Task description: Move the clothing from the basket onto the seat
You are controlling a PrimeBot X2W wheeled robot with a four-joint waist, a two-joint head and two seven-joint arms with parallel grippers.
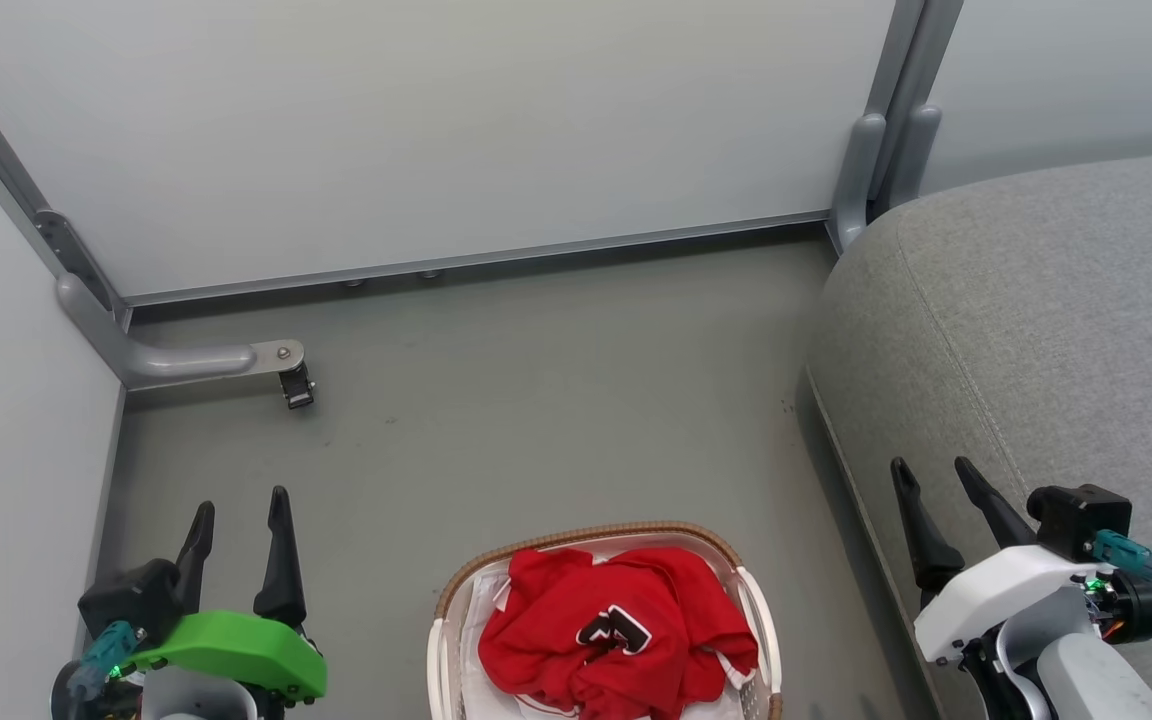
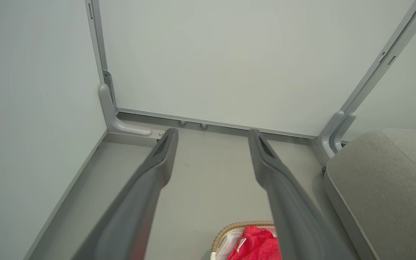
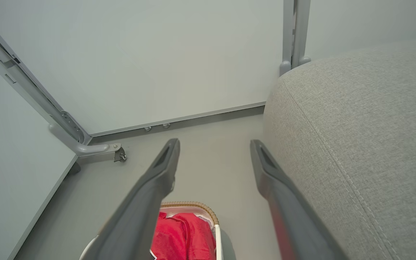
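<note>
Head view: clothing (image 1: 616, 635) heaped red in basket (image 1: 586, 533) on floor (image 1: 536, 400), seat (image 1: 1036, 320) just to right. Left gripper (image 1: 241, 498) and right gripper (image 1: 931, 462) both spread, empty, apart from basket. Best: drop onto heap's crest, pinch cloth only, spare liner (image 1: 478, 605), lift high before swinging.

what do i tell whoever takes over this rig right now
Left hand: open, empty, left of the basket.
Right hand: open, empty, at the front edge of the seat.
The red clothing lies bunched in the basket, which stands left of the seat.
Done: nothing; no clothing on the visible seat.
Left: grasp the clothing and put it on the seat.
</note>
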